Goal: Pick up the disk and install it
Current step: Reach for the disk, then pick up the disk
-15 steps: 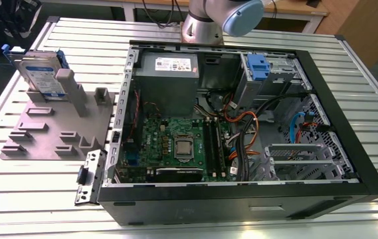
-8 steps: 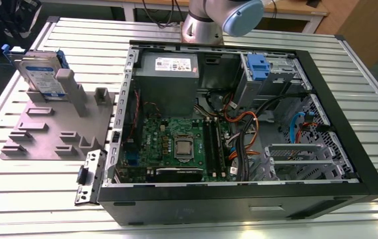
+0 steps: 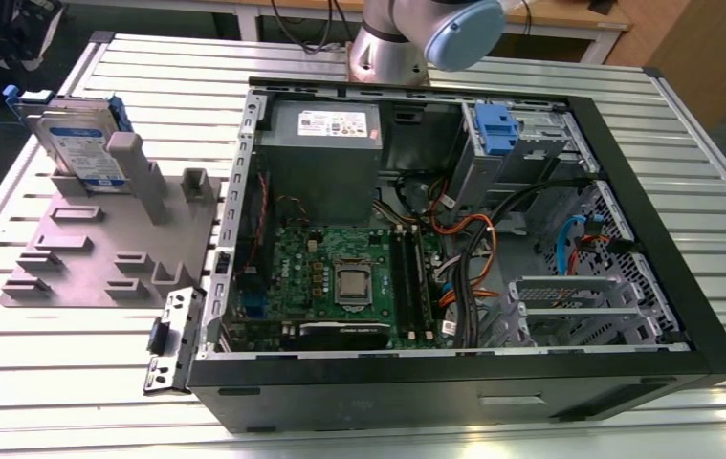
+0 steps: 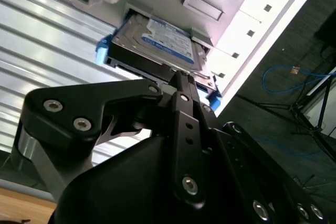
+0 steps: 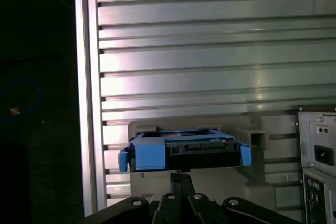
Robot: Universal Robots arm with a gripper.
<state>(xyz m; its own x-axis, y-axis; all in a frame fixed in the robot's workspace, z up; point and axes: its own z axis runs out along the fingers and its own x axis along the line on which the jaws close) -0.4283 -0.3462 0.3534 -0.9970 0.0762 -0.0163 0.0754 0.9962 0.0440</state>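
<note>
The disk (image 3: pixel 79 139), a silver drive with a white-and-blue label in a bright blue carrier, stands on edge in a slot of the grey fixture (image 3: pixel 95 249) on the exterior view's left. Both wrist views look along my black gripper (image 4: pixel 181 77) toward the disk (image 4: pixel 163 40). The fingers are drawn together into one narrow tip, with nothing between them. In the first wrist view that tip (image 5: pixel 178 174) lines up with the middle of the disk's (image 5: pixel 184 148) blue-framed edge. A gap seems to separate tip and disk.
An open computer case (image 3: pixel 465 239) lies on the ribbed metal table (image 3: pixel 31 363), to the fixture's right in the exterior view. Inside it are a grey power supply (image 3: pixel 321 124), a motherboard, cables and a grey drive cage with a blue tab (image 3: pixel 496 129). The arm's base rises behind the case.
</note>
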